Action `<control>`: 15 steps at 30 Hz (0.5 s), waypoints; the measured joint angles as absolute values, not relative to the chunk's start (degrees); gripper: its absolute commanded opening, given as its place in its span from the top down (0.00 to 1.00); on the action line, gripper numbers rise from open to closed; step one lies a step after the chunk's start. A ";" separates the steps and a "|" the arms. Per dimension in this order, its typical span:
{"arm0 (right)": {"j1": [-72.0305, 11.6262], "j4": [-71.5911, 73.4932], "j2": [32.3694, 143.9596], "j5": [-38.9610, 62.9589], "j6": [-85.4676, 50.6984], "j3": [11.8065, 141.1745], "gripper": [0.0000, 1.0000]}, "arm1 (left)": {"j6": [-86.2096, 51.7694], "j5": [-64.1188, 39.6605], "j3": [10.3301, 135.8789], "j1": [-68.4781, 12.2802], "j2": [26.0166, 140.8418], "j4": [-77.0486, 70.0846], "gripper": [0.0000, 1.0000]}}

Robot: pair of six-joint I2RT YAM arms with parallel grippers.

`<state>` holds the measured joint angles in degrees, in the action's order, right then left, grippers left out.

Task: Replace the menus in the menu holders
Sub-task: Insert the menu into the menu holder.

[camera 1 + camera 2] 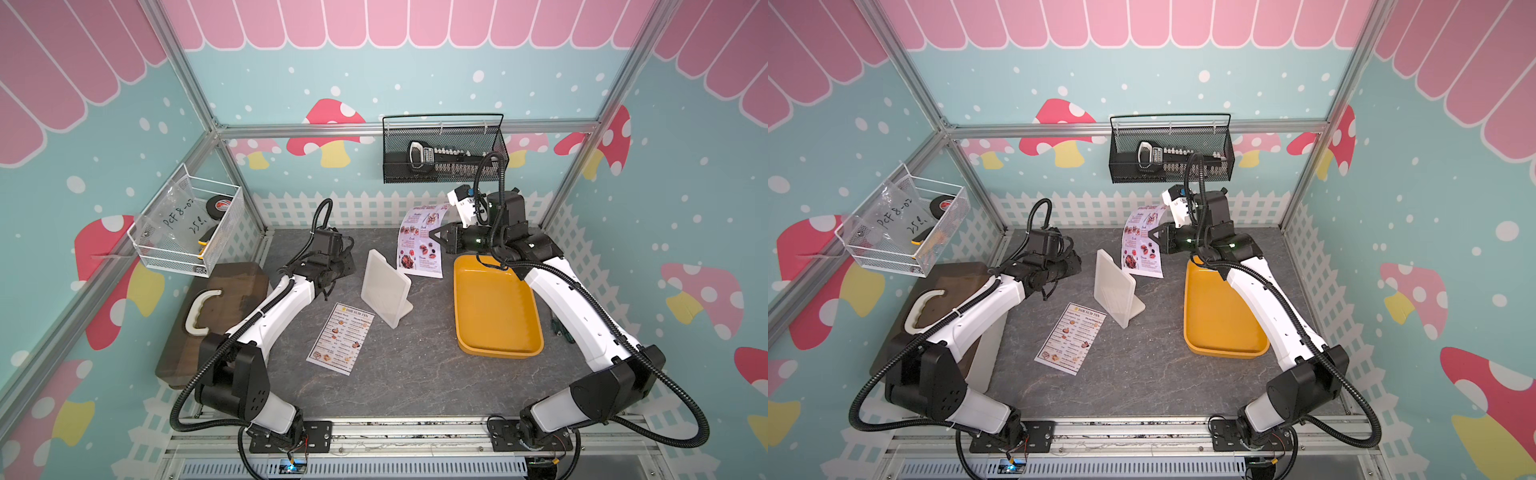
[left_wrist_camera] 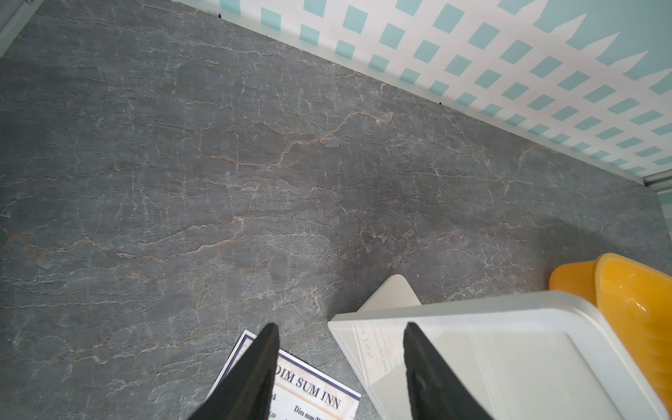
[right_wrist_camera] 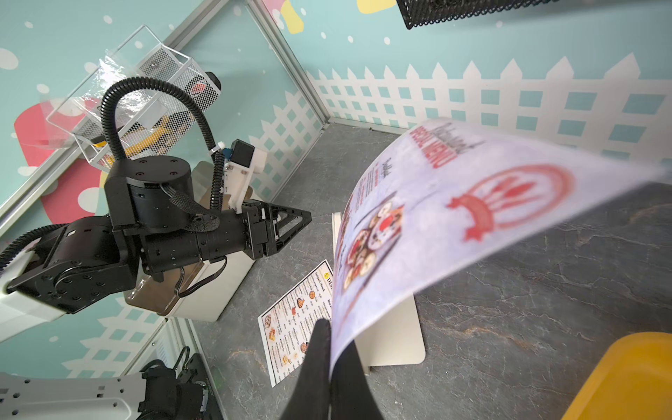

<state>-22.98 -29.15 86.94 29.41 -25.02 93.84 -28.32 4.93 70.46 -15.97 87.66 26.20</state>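
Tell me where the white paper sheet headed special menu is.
In both top views the red-headed white paper menu is pinched in the right gripper, between the white plastic stand and yellow tray.

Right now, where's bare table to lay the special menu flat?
Biggest patch: front table between DIM SUM INN menu and yellow tray, nearer than the menu holder. Smaller: back strip along the fence, between left gripper and special menu. Crowded: holder-to-tray gap, by the right gripper.
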 measured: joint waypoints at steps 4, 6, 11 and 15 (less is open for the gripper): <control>-22.98 -29.45 87.26 29.30 -24.84 94.70 0.96 | -28.32 4.49 70.08 -15.97 87.66 26.04 0.44; -22.98 -29.45 87.31 29.30 -24.84 94.80 0.96 | -28.32 4.47 70.08 -15.97 87.66 26.00 0.44; -22.98 -29.43 87.31 29.28 -24.86 94.80 0.96 | -28.29 4.47 70.08 -15.97 87.66 26.00 0.44; -22.98 -29.30 87.37 30.06 -24.95 94.91 0.96 | -28.27 4.43 70.11 -15.94 87.66 26.00 0.44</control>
